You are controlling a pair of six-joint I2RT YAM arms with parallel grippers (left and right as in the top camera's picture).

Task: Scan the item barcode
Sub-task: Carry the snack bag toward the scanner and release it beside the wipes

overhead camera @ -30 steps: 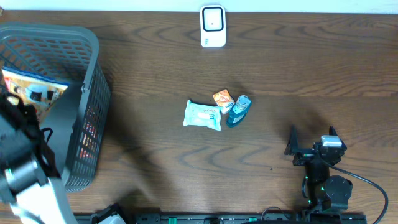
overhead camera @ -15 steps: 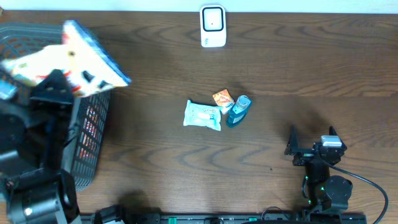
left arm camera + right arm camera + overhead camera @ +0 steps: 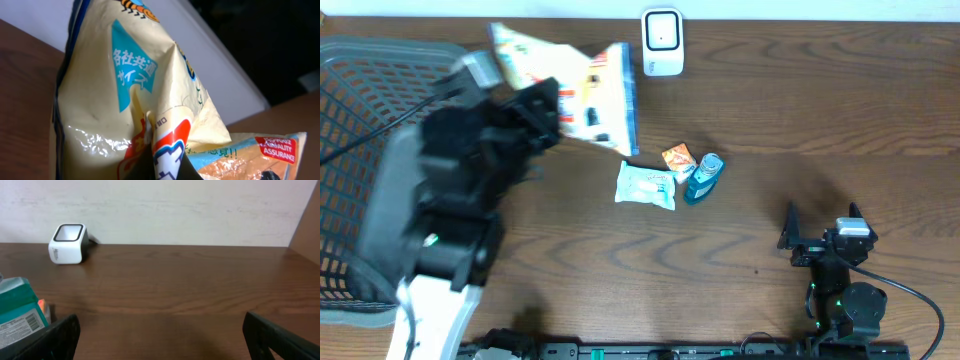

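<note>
L gripper is shut tight, pinching a fold of the bag of floor-wiper sheets, which hangs tilted in the air just left of the scanner. R gripper is wide open w/ nothing in it, well apart. Risks: a thin crinkly pinch could let the bag slip or swing. Barcode isn't visible, so it may face away from the scanner & give no read.
</note>
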